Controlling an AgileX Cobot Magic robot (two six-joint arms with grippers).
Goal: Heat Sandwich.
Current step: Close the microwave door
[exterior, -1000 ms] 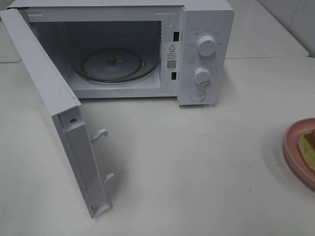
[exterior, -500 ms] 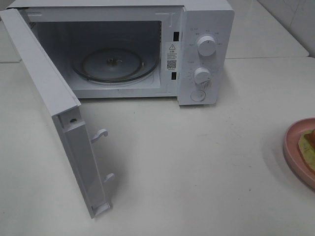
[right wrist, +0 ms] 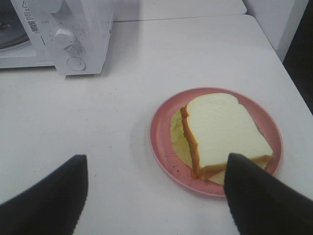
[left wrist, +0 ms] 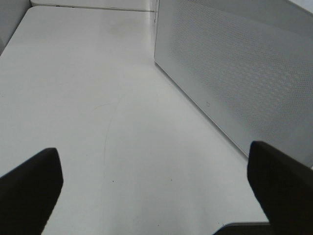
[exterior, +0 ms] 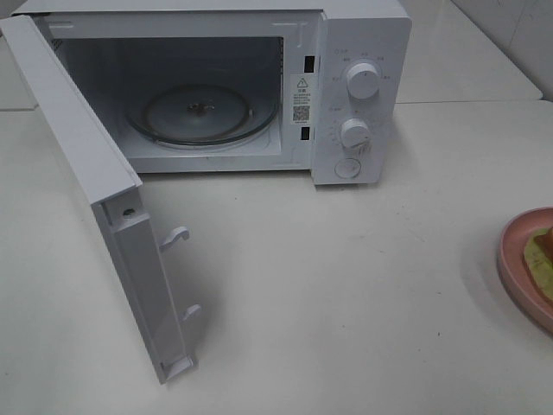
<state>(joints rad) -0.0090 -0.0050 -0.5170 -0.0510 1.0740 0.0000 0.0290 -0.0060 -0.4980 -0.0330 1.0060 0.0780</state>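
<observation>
Microwave (door open) far from sandwich.

Neither arm shows up in the overhead shot, so all you get is each wrist cam's look at its own fingers. The left gripper is spread wide, two dark fingertips far apart at the picture's corners, nothing between them and nothing touched. The right gripper is parted too, one dark finger on either side, hanging in the air with nothing clamped. Both look pitched forward and down. Can't make out anything of the arms behind them.
</observation>
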